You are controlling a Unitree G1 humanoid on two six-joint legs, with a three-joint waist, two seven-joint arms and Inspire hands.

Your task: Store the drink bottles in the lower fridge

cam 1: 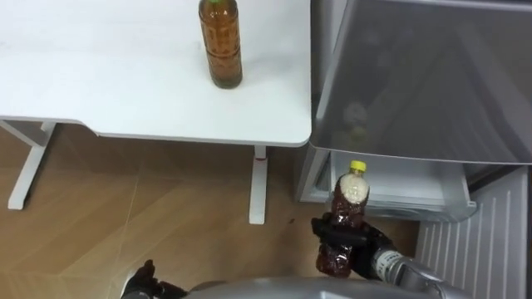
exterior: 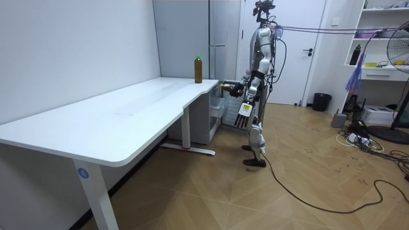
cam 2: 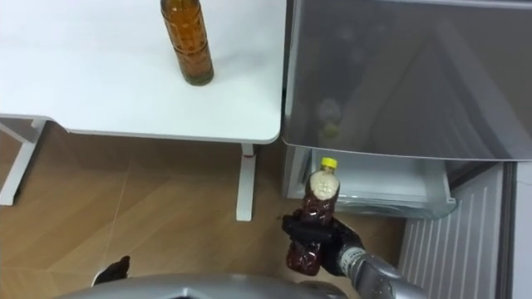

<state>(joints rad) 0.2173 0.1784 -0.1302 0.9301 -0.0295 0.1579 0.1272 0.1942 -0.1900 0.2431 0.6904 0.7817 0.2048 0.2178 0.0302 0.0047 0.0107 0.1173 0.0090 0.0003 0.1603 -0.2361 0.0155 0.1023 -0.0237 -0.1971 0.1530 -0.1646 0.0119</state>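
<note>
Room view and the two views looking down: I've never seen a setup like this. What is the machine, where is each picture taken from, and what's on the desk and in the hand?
The machine is a walking humanoid robot with two arms. The room view comes from a camera standing in the room. It shows the robot upright at the desk's far end, by the fridge. The two eye views come from a camera on its head looking down, so they show one scene. On the white desk stands one brown bottle with a green cap. The right robot hand is closed round a dark bottle with a yellow cap, held nearly level before the open fridge. The left robot hand hangs relaxed at its side.
</note>
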